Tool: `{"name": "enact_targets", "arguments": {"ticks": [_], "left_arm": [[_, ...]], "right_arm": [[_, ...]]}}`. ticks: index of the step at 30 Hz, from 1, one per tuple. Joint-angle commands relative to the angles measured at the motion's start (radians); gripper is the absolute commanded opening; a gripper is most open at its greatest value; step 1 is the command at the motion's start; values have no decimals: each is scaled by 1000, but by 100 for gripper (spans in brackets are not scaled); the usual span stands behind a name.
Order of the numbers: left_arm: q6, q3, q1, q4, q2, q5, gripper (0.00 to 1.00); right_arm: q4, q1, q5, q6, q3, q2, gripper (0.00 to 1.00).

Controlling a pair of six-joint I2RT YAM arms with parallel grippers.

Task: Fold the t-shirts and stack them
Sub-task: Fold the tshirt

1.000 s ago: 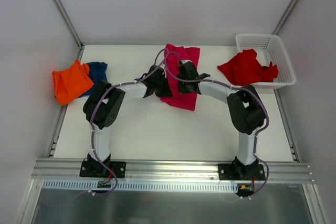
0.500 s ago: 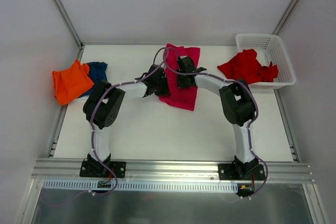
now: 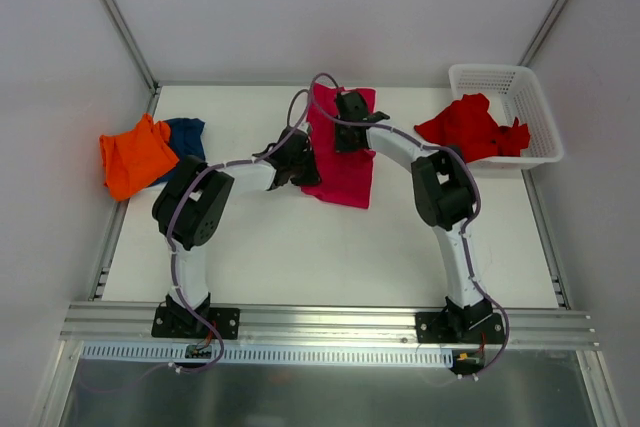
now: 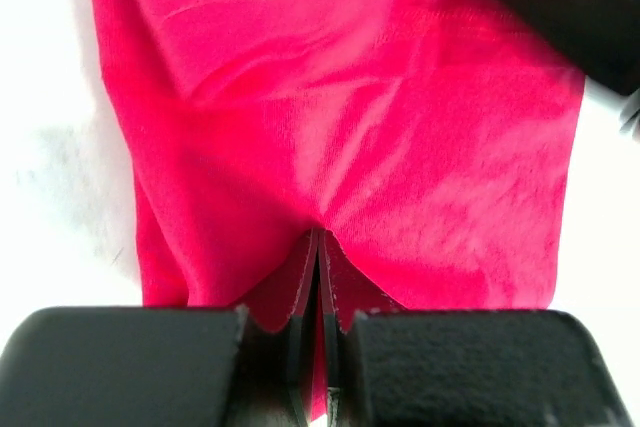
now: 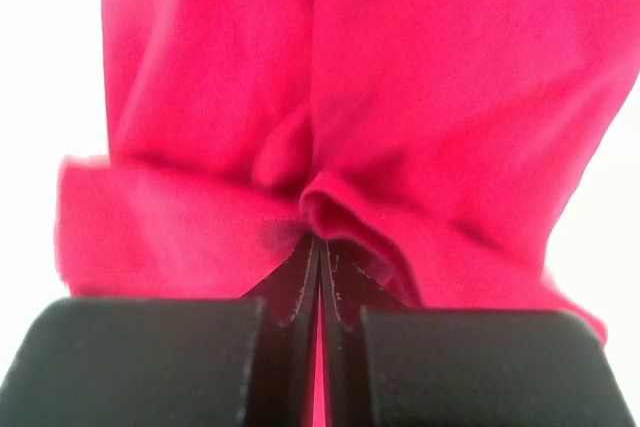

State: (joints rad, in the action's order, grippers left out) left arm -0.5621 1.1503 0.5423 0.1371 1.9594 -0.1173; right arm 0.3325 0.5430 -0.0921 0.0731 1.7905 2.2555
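Left gripper (image 4: 318, 252), right gripper (image 5: 320, 255) pinching soft, creased magenta-pink t-shirt (image 3: 348, 173).

A white counter (image 3: 300, 247) filled the middle of the overhead view, matte and evenly lit, with only soft shadows on it. Plain pale grey walls closed it in: a back wall (image 3: 330, 7), a left wall (image 3: 50, 97) and a right wall (image 3: 610, 97). Slanted aluminium struts (image 3: 115, 12) ran up the two far corners. Along the near edge lay a ribbed aluminium rail (image 3: 330, 322), with a white slotted strip (image 3: 330, 354) and a grey glossy panel (image 3: 300, 392) below it.
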Motion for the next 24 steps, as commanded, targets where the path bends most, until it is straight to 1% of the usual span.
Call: {"name": "enact_targets", "arguments": {"ticks": [1, 2, 3, 5, 8, 11, 12, 13, 14, 15, 16, 17, 18, 21, 22, 23, 24], "left_arm": [[16, -53, 5, -74, -42, 27, 0], [14, -64, 4, -73, -47, 27, 0], [14, -69, 4, -73, -56, 27, 0], [14, -84, 5, -71, -66, 30, 0], [13, -100, 5, -68, -74, 34, 0], [8, -104, 5, -68, -73, 30, 0], [7, -106, 4, -67, -73, 28, 0], [5, -107, 5, -67, -71, 28, 0], [2, -107, 5, -65, -70, 28, 0], [2, -106, 4, -65, -70, 24, 0], [1, -104, 5, -65, -68, 22, 0], [-2, -104, 5, -65, -68, 18, 0], [-4, -104, 4, -62, -67, 16, 0], [-7, -106, 5, -64, -71, 16, 0], [-7, -107, 5, -64, -73, 18, 0], [-9, -109, 5, -64, -74, 21, 0], [-10, -110, 4, -64, -76, 19, 0]], "right_arm": [[94, -32, -32, -16, 214, 74, 0], [117, -38, -40, -24, 266, 97, 1], [158, -50, -57, -32, 361, 117, 0], [177, -72, -67, -48, 426, 159, 1], [175, -104, -78, -61, 481, 170, 0], [174, -132, -75, -65, 460, 133, 0], [159, -133, -71, -65, 433, 81, 0], [140, -132, -69, -65, 344, 46, 0], [119, -132, -63, -93, 290, 6, 0], [74, -132, -35, -99, 236, -34, 1], [59, -129, -20, -98, 186, -109, 0], [51, -124, -5, -95, 102, -144, 0], [54, -120, 32, -91, 69, -202, 0], [65, -88, 78, -101, -60, -278, 0], [59, -65, 78, -104, -95, -328, 1], [36, -54, 68, -102, -168, -352, 0], [24, -43, 68, -101, -202, -375, 0]]}}
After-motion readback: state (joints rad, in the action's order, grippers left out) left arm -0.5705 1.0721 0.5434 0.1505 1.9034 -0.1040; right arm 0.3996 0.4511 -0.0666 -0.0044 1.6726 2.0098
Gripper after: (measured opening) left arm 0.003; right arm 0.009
